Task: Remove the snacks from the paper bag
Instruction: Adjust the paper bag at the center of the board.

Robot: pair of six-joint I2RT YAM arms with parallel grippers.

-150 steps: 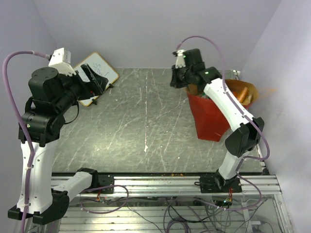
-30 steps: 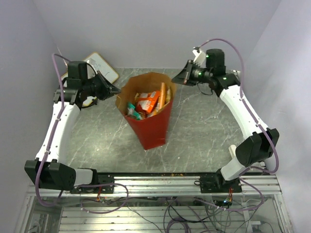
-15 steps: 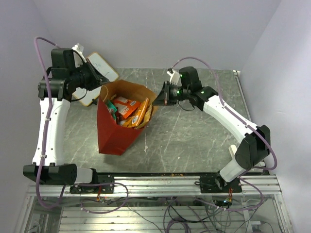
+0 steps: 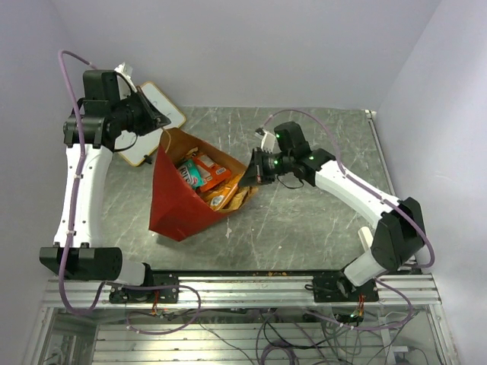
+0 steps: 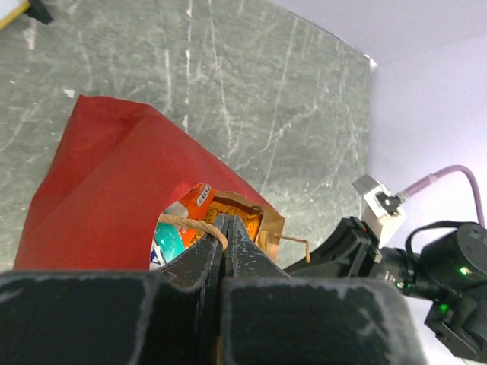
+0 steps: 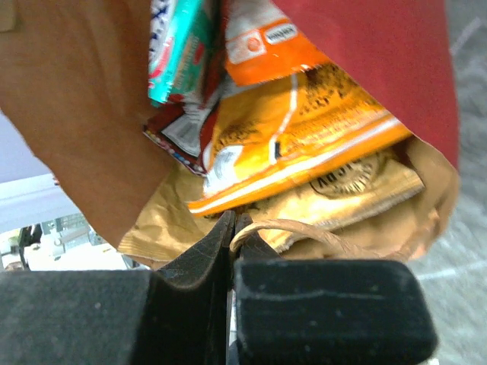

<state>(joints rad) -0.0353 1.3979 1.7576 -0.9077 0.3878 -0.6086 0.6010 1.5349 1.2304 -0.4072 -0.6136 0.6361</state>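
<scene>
The red paper bag [image 4: 173,205] leans over on the left half of the table, its brown-lined mouth facing up and to the right. Snacks [image 4: 204,173] in orange, teal and tan crowd the mouth. My left gripper [image 4: 161,126] is shut on one tan loop handle [image 5: 192,223] above the bag's far rim. My right gripper [image 4: 253,169] is shut on the other handle [image 6: 304,227] at the low right rim. In the right wrist view an orange packet [image 6: 304,144], a teal one [image 6: 179,46] and a tan one [image 6: 365,182] lie just beyond the fingertips.
A white whiteboard [image 4: 156,112] with a wooden frame lies at the back left, just behind the left gripper. Grey marble tabletop [image 4: 319,228] stretches right of the bag. Lilac walls close in on three sides, and a metal rail runs along the near edge.
The bag has travelled from the table's centre to the left and tipped, its mouth sinking toward the right. The right gripper came left and down with its handle; the left stayed high.
</scene>
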